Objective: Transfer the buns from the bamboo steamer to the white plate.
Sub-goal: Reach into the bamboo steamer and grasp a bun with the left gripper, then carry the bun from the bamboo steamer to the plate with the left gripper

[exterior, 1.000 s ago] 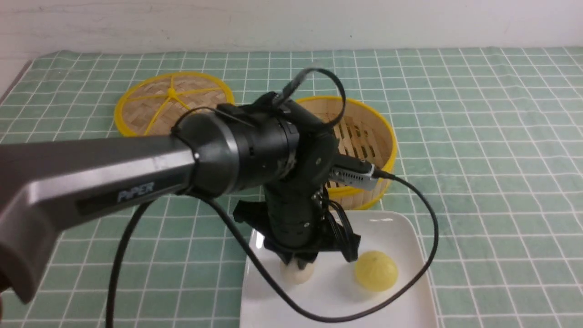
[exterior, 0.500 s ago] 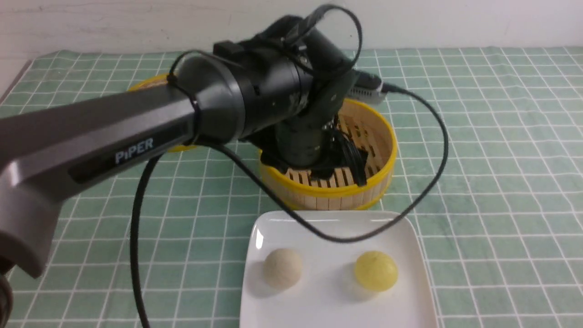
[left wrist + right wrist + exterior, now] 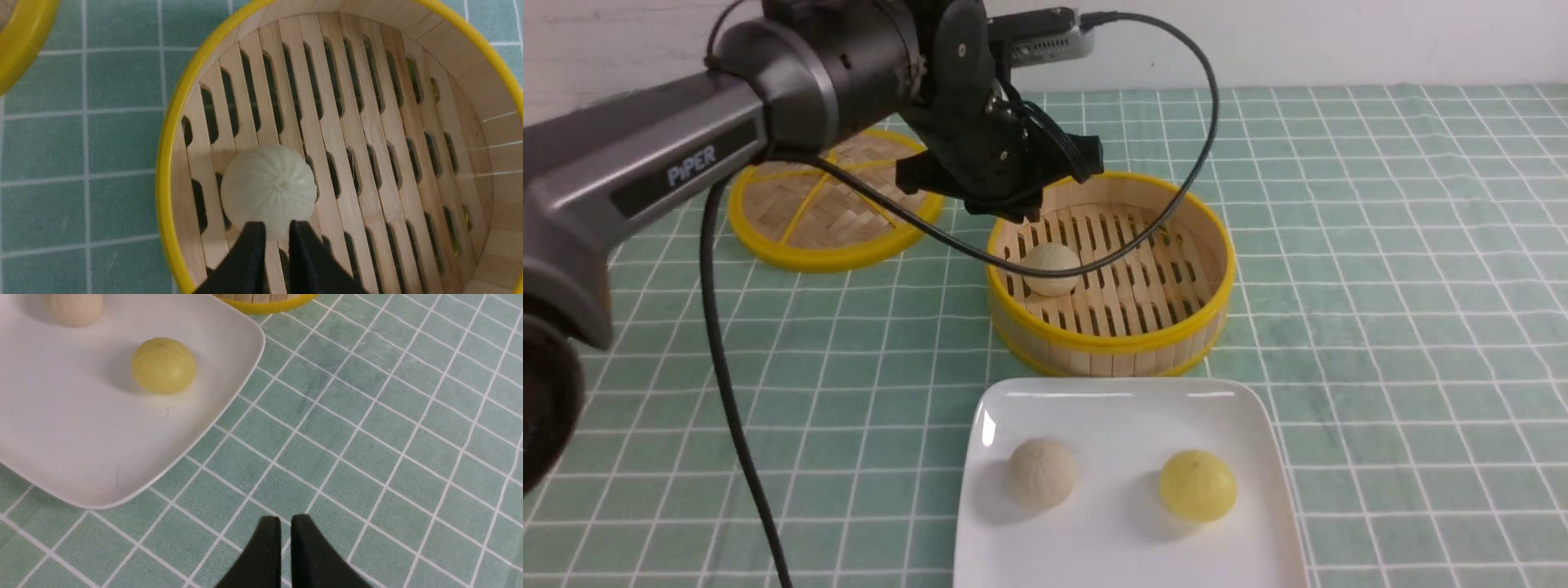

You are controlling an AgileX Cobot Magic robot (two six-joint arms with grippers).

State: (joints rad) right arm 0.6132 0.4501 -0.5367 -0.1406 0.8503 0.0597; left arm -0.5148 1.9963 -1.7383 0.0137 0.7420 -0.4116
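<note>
The left gripper (image 3: 1018, 214) hangs over the bamboo steamer (image 3: 1213, 310), above its 9 o'clock side. In the left wrist view its black fingers (image 3: 249, 253) stand only a little apart, with a narrow gap and nothing gripped between them. Their tips sit above the near edge of a cream bun (image 3: 269, 190) without visibly touching it.

The right gripper (image 3: 286, 521) hovers over bare green checked cloth (image 3: 367, 428), its jaws almost together with a thin slit between them, and it holds nothing.

That cream bun (image 3: 1051, 268) rests on the slatted floor at the steamer's 9 o'clock side. The white plate (image 3: 1111, 408) lies just beside the steamer at its 6 o'clock. It carries a second cream bun (image 3: 1041, 472) toward 9 o'clock and a yellow bun (image 3: 1197, 485) toward 3 o'clock, the two well apart.

A woven lid (image 3: 792, 220) with yellow rim and spokes lies on the cloth at about 10 o'clock from the steamer, partly hidden by the left arm (image 3: 645, 188).

A black cable (image 3: 1211, 114) loops from the wrist down across the steamer's opening and passes in front of the bun there.

The left arm bears the word "PiPER" (image 3: 692, 163) in pale letters.
</note>
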